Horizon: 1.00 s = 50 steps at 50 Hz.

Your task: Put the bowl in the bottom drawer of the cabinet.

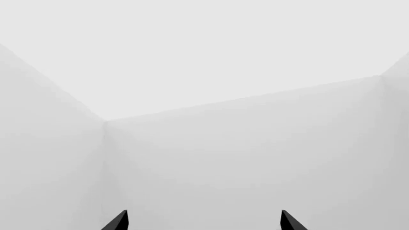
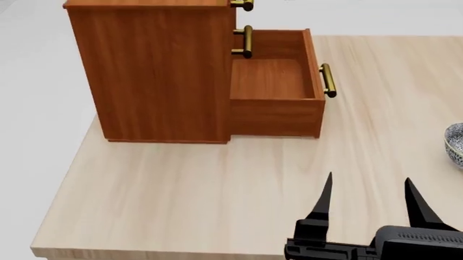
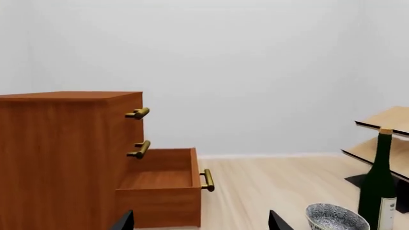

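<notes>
Blue-grey floral bowl sits at the counter's far-right edge, well apart from the pulled-out bottom drawer; right claw wide and empty, left claw parted, so risks: clipping the wine bottle just beside it, or rim slip.

One cabinet, three handles seen, one bowl, one bottle, maybe one rack.
</notes>
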{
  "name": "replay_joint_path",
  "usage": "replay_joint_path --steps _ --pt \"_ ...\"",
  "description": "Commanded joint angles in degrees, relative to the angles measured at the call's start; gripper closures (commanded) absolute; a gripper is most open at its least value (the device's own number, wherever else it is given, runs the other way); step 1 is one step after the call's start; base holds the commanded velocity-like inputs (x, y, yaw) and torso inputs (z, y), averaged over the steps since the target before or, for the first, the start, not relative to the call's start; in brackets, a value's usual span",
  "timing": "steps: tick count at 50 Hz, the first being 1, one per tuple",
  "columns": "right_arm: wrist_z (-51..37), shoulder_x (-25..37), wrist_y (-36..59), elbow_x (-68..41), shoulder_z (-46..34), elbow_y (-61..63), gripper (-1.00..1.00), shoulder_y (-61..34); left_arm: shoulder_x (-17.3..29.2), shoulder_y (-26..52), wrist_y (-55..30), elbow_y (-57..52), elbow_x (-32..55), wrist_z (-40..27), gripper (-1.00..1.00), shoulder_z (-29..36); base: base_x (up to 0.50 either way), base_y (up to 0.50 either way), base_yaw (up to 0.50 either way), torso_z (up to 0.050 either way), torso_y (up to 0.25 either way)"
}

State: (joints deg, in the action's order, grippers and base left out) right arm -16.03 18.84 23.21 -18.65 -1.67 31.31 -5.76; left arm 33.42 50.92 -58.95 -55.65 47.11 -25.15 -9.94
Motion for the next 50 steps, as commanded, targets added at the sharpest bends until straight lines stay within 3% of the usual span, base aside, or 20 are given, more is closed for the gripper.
replay_joint_path --steps 1,50 --pt "-0.17 0.19 0.12 -0.21 -0.28 0.11 -1.0 -0.15 0.42 -0.36 0.79 0.21 0.26 -0.27 -1.0 0.13 0.36 0.0 0.0 0.0 0.0" --pt "-0.93 1.01 -0.9 -1.31 0.02 0.15 -1.0 0.86 1.7 -1.96 4.49 1.02 -0.09 -0.89 -1.0 1.51 0.37 0.0 0.0 0.0 0.001"
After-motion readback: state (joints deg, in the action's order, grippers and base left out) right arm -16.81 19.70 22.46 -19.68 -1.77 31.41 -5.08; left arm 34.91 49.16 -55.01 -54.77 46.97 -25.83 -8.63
